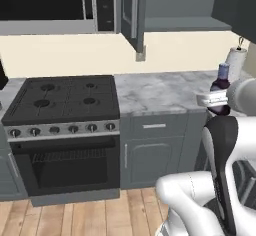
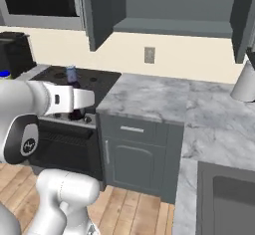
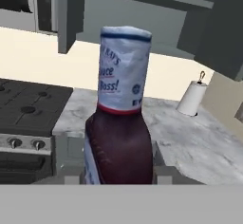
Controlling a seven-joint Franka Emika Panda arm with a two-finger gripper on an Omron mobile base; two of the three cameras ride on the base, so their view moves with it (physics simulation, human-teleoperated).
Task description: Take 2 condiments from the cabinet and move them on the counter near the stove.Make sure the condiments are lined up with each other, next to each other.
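Clamped in the end effector [image 3: 118, 173] — a dark bottle [image 3: 121, 114] — before the marble counter [image 3: 190, 137], stove [image 3: 28, 109] and open cabinet [image 3: 142, 14].

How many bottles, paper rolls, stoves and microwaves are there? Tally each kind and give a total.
Bottle, held in the claw: 1
Paper roll: 1
Stove: 1
Microwave: 1
Total: 4

Dark brown bottle [image 3: 121, 123] with white-blue labelled neck; black stove [image 1: 65, 100]; white-grey veined marble counter [image 1: 160, 92].
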